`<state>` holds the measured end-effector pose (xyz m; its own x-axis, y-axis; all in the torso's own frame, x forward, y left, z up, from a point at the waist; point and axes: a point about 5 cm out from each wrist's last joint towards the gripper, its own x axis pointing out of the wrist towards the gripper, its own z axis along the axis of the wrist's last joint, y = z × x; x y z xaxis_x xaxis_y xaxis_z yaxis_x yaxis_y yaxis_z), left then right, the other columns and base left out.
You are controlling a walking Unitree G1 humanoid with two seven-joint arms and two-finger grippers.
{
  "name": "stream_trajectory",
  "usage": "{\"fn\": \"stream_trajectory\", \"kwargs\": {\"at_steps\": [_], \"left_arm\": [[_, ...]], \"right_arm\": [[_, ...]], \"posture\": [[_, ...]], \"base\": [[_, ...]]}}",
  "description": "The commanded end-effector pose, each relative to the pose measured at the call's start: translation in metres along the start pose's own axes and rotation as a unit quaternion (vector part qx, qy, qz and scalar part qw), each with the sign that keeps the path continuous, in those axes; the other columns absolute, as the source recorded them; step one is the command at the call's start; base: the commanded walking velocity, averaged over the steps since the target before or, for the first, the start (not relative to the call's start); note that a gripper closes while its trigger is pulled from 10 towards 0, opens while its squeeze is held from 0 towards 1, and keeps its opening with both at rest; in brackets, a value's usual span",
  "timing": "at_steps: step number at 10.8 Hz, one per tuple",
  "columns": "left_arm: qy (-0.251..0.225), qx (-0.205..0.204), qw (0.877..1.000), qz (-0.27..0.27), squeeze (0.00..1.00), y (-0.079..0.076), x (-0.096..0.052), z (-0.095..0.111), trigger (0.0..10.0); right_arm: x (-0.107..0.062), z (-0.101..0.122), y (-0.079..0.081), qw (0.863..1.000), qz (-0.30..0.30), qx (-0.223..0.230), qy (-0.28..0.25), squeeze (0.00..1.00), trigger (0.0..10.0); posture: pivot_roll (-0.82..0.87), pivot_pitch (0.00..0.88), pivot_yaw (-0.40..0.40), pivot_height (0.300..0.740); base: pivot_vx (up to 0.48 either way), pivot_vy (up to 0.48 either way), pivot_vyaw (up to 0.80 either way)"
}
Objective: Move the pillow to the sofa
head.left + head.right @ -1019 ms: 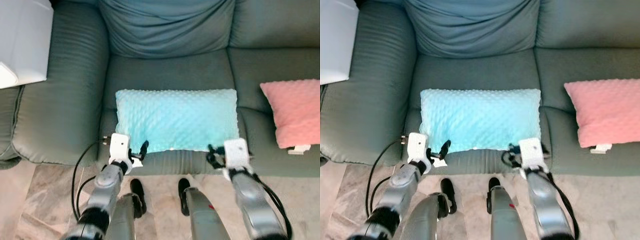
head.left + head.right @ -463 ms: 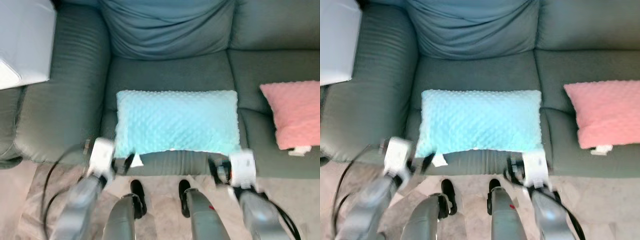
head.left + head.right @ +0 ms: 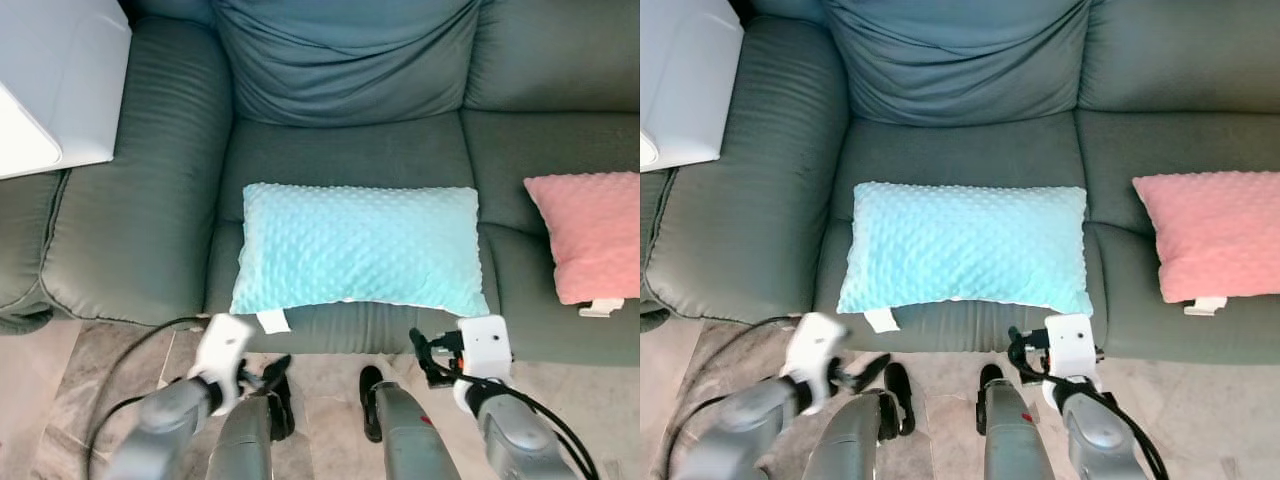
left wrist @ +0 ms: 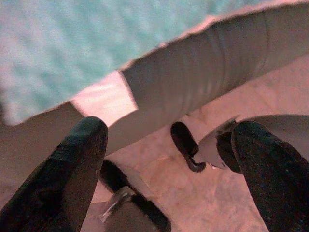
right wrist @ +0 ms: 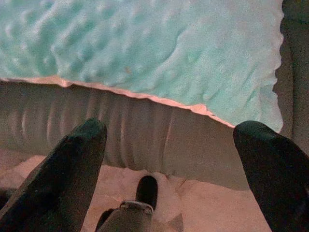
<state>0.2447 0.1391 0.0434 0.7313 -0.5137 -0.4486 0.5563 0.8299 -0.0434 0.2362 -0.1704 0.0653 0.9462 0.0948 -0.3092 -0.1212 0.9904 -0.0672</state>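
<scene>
Lying flat on the left seat cushion of the grey-green sofa point(image 3: 150, 200), the turquoise pillow point(image 3: 358, 246) has its long axis running left to right across the seat, parallel to the front edge. Its near long edge reaches that front edge and slightly overhangs it. A small white tag point(image 3: 272, 321) hangs from the pillow's near left corner; no writing can be read on it. The dotted, bumpy fabric shows in both eye views.

A pink pillow point(image 3: 590, 235) rests on the seat cushion to the right, well apart from the turquoise one, with a white tag point(image 3: 600, 308) at its near edge, also unreadable. A white box-like object point(image 3: 55, 85) sits on the sofa's left armrest.

Left pincer point(image 3: 262, 378): low, in front of the sofa base, below the pillow's near left corner, not touching it. In the left wrist view the two black fingers point(image 4: 67, 179) stand wide apart with nothing between them.

Right pincer point(image 3: 428, 355): just below the pillow's near right corner, in front of the sofa front panel, apart from the pillow. In the right wrist view its fingers point(image 5: 63, 179) are spread wide and empty, the pillow's edge lying beyond them.

Stone-patterned floor point(image 3: 60, 400) lies before the sofa.
</scene>
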Motion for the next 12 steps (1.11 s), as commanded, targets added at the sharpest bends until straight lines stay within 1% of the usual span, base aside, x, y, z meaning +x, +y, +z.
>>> {"fn": "stream_trajectory", "kwargs": {"at_steps": [1, 2, 3, 4, 5, 6, 7, 8, 9, 11, 12], "left_arm": [[0.035, -0.006, 0.999, -0.002, 0.0, -0.004, 0.001, -0.022, 10.0], [0.029, -0.015, 0.999, 0.012, 0.0, -0.003, 0.012, -0.021, 10.0], [0.023, -0.02, 0.999, 0.02, 0.0, -0.004, 0.024, -0.019, 10.0], [0.015, -0.016, 0.999, 0.033, 0.0, -0.006, 0.036, -0.019, 10.0], [-0.003, -0.005, 0.998, 0.061, 0.0, -0.007, 0.049, -0.016, 10.0], [-0.018, -0.004, 0.996, 0.082, 0.0, -0.007, 0.055, -0.012, 10.0], [-0.022, -0.001, 0.995, 0.094, 0.0, -0.006, 0.059, -0.008, 10.0], [-0.022, 0.006, 0.993, 0.112, 0.0, -0.005, 0.064, -0.006, 10.0], [-0.028, -0.004, 0.992, 0.126, 0.0, -0.002, 0.069, -0.002, 10.0], [-0.039, -0.004, 0.989, 0.146, 0.0, 0.001, 0.075, 0.007, 10.0], [-0.04, -0.015, 0.987, 0.154, 0.0, 0.002, 0.077, 0.009, 10.0]], "right_arm": [[-0.002, -0.017, 0.001, 1.0, -0.004, 0.01, 0.027, 0.0, 10.0], [0.001, -0.023, 0.002, 0.999, 0.0, 0.016, 0.046, 0.0, 10.0], [0.005, -0.025, 0.001, 0.999, 0.004, 0.018, 0.046, 0.0, 10.0], [0.01, -0.024, 0.0, 0.999, 0.01, 0.028, 0.026, 0.0, 10.0], [0.02, -0.024, -0.005, 0.999, 0.012, 0.042, 0.02, 0.0, 10.0], [0.026, -0.021, -0.008, 0.998, 0.017, 0.058, 0.016, 0.0, 10.0], [0.032, -0.019, -0.01, 0.998, 0.024, 0.064, 0.015, 0.0, 10.0], [0.04, -0.02, -0.012, 0.995, 0.041, 0.083, 0.023, 0.0, 10.0], [0.047, -0.024, -0.013, 0.993, 0.058, 0.094, 0.036, 0.0, 10.0], [0.055, -0.027, -0.015, 0.992, 0.077, 0.084, 0.047, 0.0, 10.0], [0.057, -0.03, -0.017, 0.992, 0.082, 0.077, 0.049, 0.0, 10.0]], "posture": [[-0.18, 0.438, 0.071, 0.74], [-0.18, 0.454, 0.071, 0.74], [-0.19, 0.484, 0.066, 0.74], [-0.2, 0.494, 0.066, 0.74], [-0.2, 0.511, 0.061, 0.74], [-0.21, 0.518, 0.059, 0.74], [-0.21, 0.521, 0.059, 0.74], [-0.2, 0.528, 0.06, 0.74], [-0.2, 0.53, 0.061, 0.74], [-0.19, 0.532, 0.063, 0.74], [-0.18, 0.529, 0.069, 0.74]], "base": [[0.0, 0.0, 0.0], [0.0, 0.0, 0.0], [0.0, 0.0, 0.0], [0.0, 0.0, 0.0], [0.0, 0.0, 0.0], [0.0, 0.0, 0.0], [0.0, 0.0, 0.0], [0.0, 0.0, 0.0], [0.0, 0.0, 0.0], [0.0, 0.0, 0.0], [0.0, 0.0, 0.0]]}}
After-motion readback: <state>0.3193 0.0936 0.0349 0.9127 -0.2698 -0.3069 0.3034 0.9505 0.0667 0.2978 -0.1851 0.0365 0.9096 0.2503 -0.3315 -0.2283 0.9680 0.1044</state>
